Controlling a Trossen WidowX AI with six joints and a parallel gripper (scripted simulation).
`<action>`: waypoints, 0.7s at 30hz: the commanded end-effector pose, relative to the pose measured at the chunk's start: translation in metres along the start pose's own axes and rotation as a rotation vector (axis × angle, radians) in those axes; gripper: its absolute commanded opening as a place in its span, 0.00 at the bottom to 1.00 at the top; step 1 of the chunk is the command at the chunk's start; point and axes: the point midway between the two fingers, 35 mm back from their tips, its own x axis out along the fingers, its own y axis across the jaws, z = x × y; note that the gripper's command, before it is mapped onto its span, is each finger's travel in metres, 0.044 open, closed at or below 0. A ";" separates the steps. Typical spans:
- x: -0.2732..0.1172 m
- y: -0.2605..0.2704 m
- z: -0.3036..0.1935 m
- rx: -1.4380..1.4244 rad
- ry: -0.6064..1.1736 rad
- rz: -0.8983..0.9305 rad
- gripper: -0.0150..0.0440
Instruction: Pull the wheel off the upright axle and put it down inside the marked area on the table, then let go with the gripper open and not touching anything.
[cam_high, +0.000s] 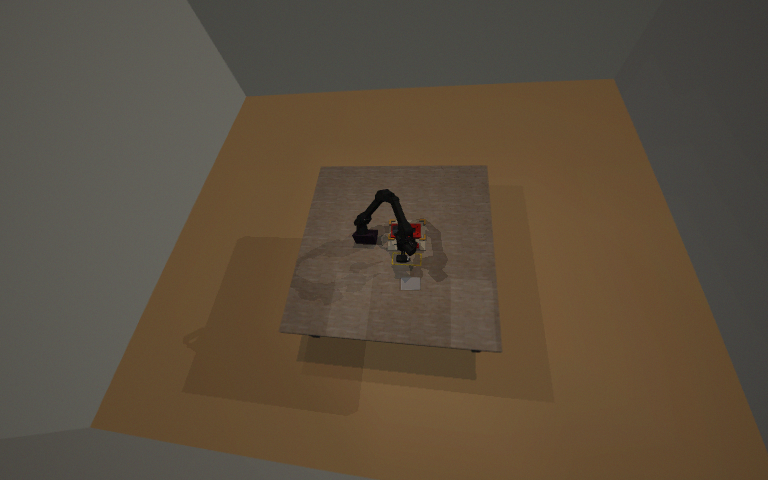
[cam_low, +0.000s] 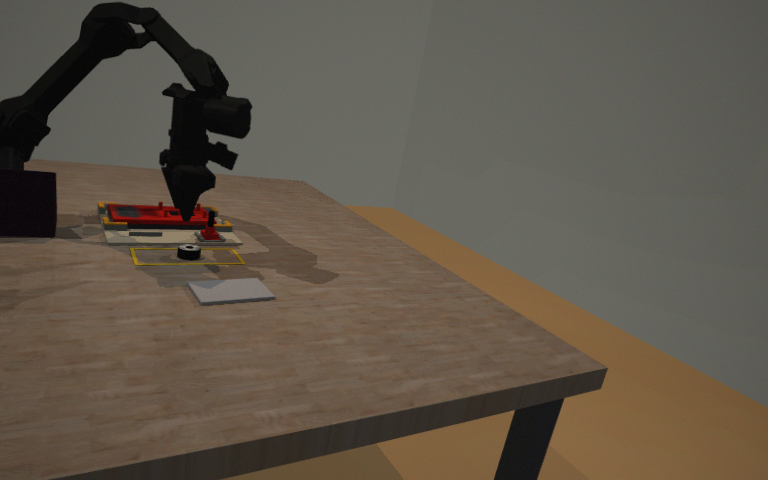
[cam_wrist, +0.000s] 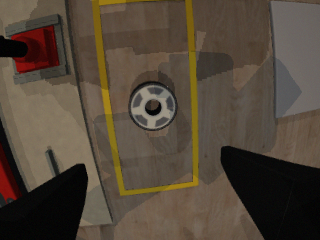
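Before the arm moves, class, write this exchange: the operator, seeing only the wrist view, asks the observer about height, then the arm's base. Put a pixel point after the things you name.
Operator: Are my fingertips on the table?
Observer: No. In the exterior view the open gripper (cam_high: 403, 258) (cam_low: 186, 219) (cam_wrist: 155, 163) hangs above the table (cam_high: 453, 198) (cam_low: 396, 339) (cam_wrist: 165, 215).
Operator: What does the arm stand on?
Observer: A dark block (cam_high: 367, 238) (cam_low: 48, 220), as the top and exterior views show.
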 end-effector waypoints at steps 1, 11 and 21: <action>-0.027 0.017 -0.044 0.007 0.006 -0.001 1.00; -0.037 0.027 -0.065 0.005 0.011 0.002 1.00; -0.037 0.027 -0.065 0.005 0.011 0.002 1.00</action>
